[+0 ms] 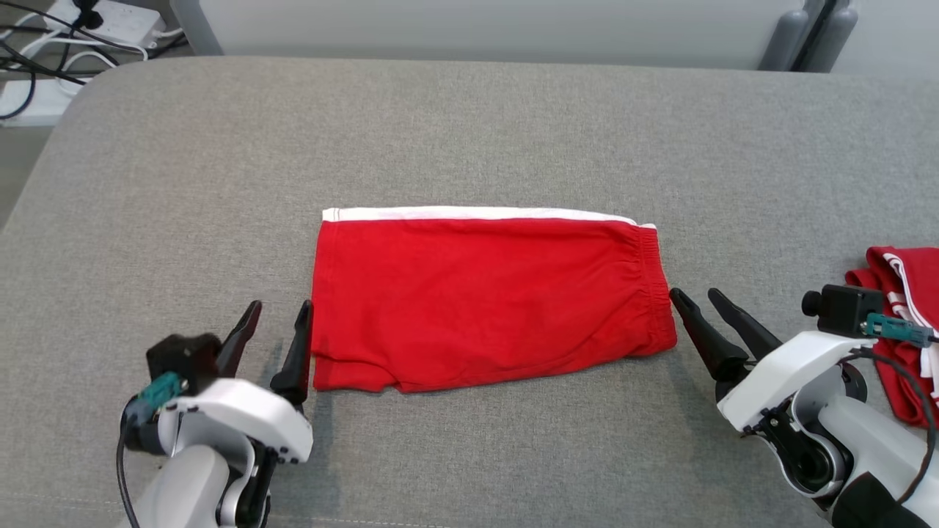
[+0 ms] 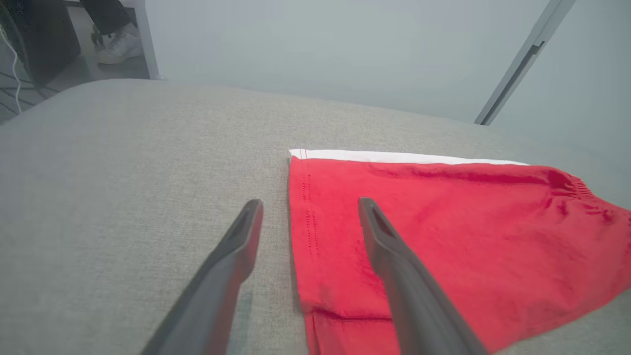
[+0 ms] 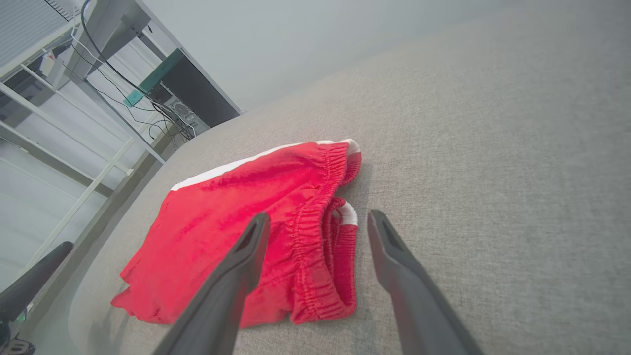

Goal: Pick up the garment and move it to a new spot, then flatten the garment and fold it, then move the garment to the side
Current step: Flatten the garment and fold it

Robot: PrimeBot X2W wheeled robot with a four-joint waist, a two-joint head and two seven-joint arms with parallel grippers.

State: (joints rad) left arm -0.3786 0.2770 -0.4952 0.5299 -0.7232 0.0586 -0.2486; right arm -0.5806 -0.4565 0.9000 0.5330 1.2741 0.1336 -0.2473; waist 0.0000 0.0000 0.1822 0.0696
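Note:
The garment (image 1: 484,297) is a pair of red shorts with a white side stripe, lying folded in half and flat in the middle of the grey surface. My left gripper (image 1: 277,317) stands open at its left hem, holding nothing; in the left wrist view the garment (image 2: 443,231) lies under the right finger, and the left gripper (image 2: 309,206) straddles the hem edge. My right gripper (image 1: 700,295) is open just off the elastic waistband. The right wrist view has the garment (image 3: 236,231) with its waistband between the spread fingers of the right gripper (image 3: 319,219).
A second red and white garment (image 1: 906,323) lies bunched at the right edge behind my right wrist. The grey padded surface (image 1: 469,132) stretches wide on all sides. Cables and a power strip (image 1: 110,22) sit on the floor at the far left. A person's shoe (image 2: 116,47) shows beyond the surface.

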